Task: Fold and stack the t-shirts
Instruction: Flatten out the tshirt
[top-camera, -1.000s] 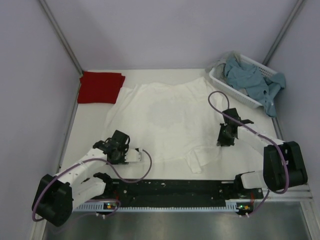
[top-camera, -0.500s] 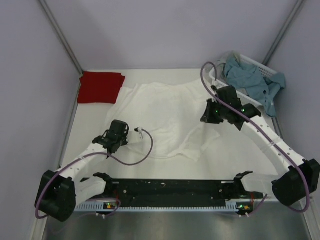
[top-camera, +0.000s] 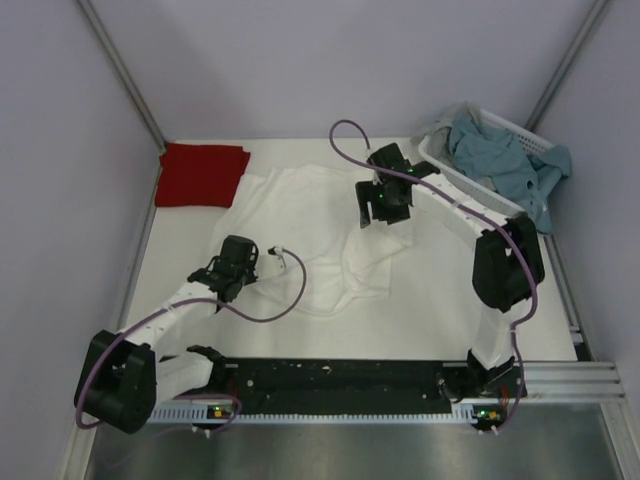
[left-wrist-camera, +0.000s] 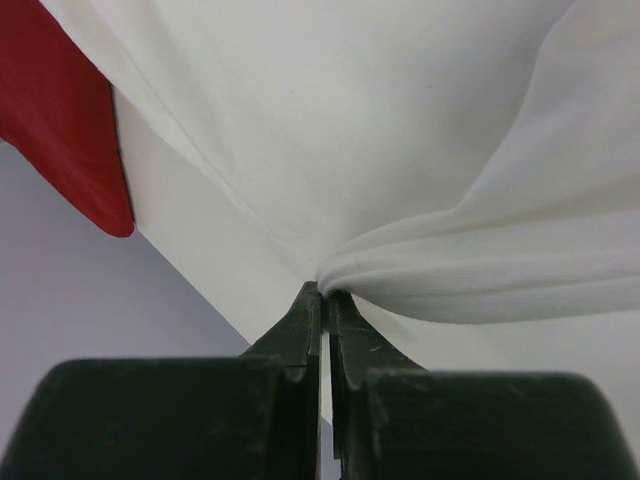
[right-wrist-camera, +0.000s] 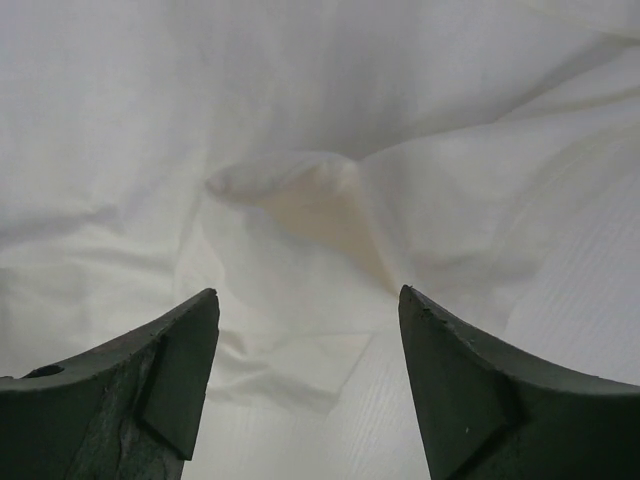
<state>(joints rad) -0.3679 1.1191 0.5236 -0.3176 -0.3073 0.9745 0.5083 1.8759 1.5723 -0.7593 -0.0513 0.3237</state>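
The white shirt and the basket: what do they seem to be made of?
White shirt: probably a thin, matte cloth such as cotton. It gathers into soft folds where the left claw pinches it. Basket: it seems to be stiff white plastic, fairly smooth, and keeps a firm straight rim.

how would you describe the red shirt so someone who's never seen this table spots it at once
Start at the table and go to its far left corner. The dark red t-shirt lies there, folded into a flat rectangle beside the spread white t-shirt. It is the only red thing and the only neatly folded cloth.
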